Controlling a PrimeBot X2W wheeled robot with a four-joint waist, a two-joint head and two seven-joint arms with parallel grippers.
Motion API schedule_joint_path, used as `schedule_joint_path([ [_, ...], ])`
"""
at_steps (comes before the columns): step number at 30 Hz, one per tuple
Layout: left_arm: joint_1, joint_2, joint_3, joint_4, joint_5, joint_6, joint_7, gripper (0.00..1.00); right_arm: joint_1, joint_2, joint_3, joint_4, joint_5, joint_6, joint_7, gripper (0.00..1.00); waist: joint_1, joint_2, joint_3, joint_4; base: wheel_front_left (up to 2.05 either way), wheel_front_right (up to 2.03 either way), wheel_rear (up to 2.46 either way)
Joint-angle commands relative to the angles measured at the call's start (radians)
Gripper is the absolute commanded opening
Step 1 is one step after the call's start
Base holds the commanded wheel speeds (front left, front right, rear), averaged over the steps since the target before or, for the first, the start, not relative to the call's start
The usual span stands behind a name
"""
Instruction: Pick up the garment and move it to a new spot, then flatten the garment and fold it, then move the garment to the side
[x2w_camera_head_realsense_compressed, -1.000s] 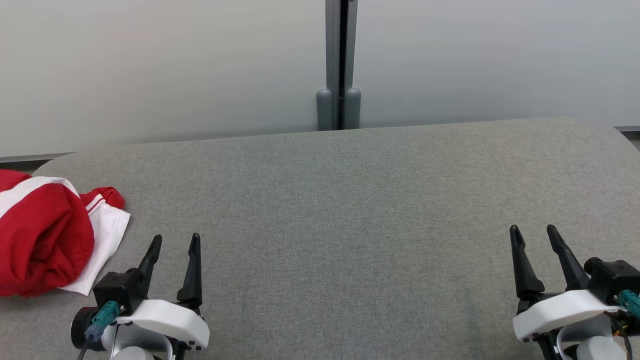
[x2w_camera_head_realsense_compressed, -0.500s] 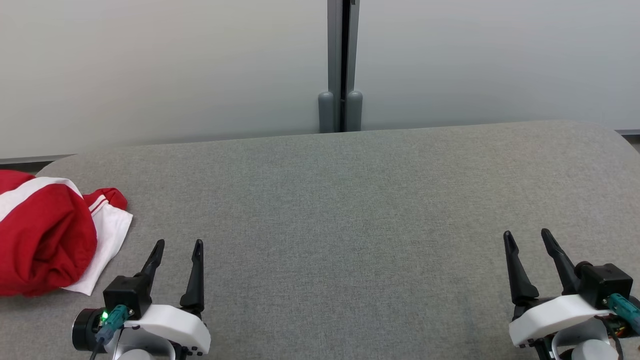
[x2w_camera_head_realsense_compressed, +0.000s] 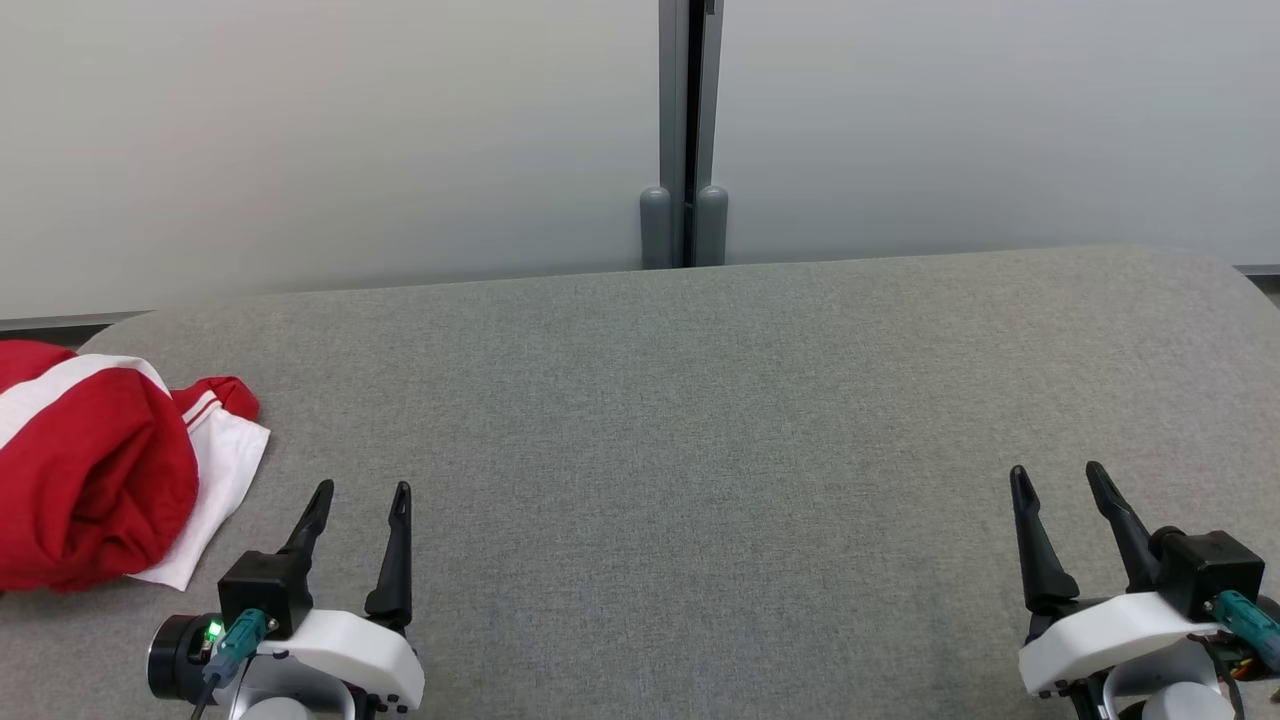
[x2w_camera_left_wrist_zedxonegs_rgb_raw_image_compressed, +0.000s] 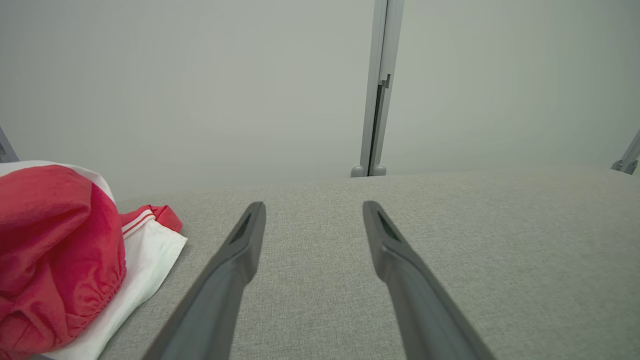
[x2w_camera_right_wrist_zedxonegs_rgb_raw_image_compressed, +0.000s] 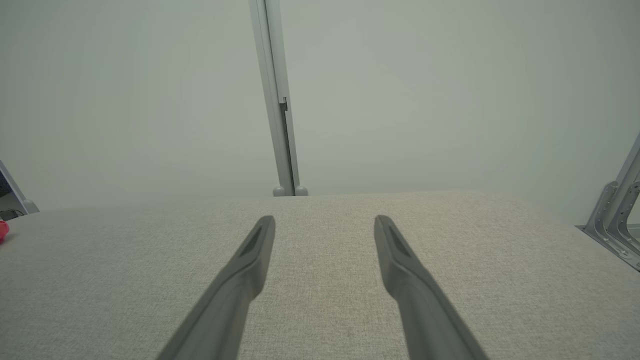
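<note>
The garment (x2w_camera_head_realsense_compressed: 90, 470) is a crumpled red and white bundle at the left end of the grey fabric surface (x2w_camera_head_realsense_compressed: 700, 430), partly cut off by the head view's left edge. The left wrist view shows the garment (x2w_camera_left_wrist_zedxonegs_rgb_raw_image_compressed: 60, 270) at its lower left. My left gripper (x2w_camera_head_realsense_compressed: 362, 490) hovers open just right of the bundle, apart from it, nothing between its fingers. In its own wrist view the left gripper (x2w_camera_left_wrist_zedxonegs_rgb_raw_image_compressed: 312, 207) points over bare fabric. My right gripper (x2w_camera_head_realsense_compressed: 1055, 472) stands open at the lower right, far from the garment, and the right gripper (x2w_camera_right_wrist_zedxonegs_rgb_raw_image_compressed: 324, 220) holds nothing.
Pale wall panels with a grey post (x2w_camera_head_realsense_compressed: 685, 130) stand behind the surface's far edge. The surface has rounded corners at left and right. A metal frame (x2w_camera_right_wrist_zedxonegs_rgb_raw_image_compressed: 615, 215) stands off the right end. A wide stretch of fabric lies between my two grippers.
The head camera has shifted slightly, so the whole picture sits a little lower and to the right. Both grippers have stayed almost where they were. The garment has not moved.
</note>
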Motion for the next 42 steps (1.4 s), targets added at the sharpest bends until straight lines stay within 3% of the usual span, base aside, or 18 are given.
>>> schedule_joint_path([
  [1, -0.013, 0.003, 0.003, 0.003, -0.003, -0.002, -0.005, 1.0, 0.009, -0.002, -0.001, 0.002, 0.005, 0.0, -0.001, 1.0, 0.0, 0.0, 0.0, 0.0, 0.0, 0.0, 0.0],
  [11, -0.024, 0.001, 0.004, 0.015, -0.016, -0.003, -0.005, 1.0, 0.009, -0.003, -0.004, 0.003, 0.002, 0.0, 0.005, 1.0, 0.0, 0.0, -0.002, 0.012, 0.0, 0.0, 0.0],
  [16, -0.039, 0.0, 0.001, 0.015, -0.023, -0.001, -0.005, 1.0, 0.013, -0.008, -0.015, -0.014, -0.003, 0.0, 0.01, 1.0, 0.0, 0.0, 0.002, 0.053, 0.0, 0.0, 0.0],
  [34, -0.079, 0.0, 0.023, 0.001, -0.04, 0.018, -0.004, 1.0, 0.032, -0.003, 0.01, -0.136, -0.027, 0.0, 0.073, 1.0, 0.0, 0.0, 0.02, 0.41, 0.0, 0.0, 0.0],
  [42, -0.068, 0.004, 0.053, -0.001, -0.034, 0.011, -0.004, 1.0, 0.031, 0.0, 0.027, -0.16, -0.03, 0.0, 0.091, 1.0, 0.0, 0.0, 0.024, 0.497, 0.0, 0.0, 0.0],
])
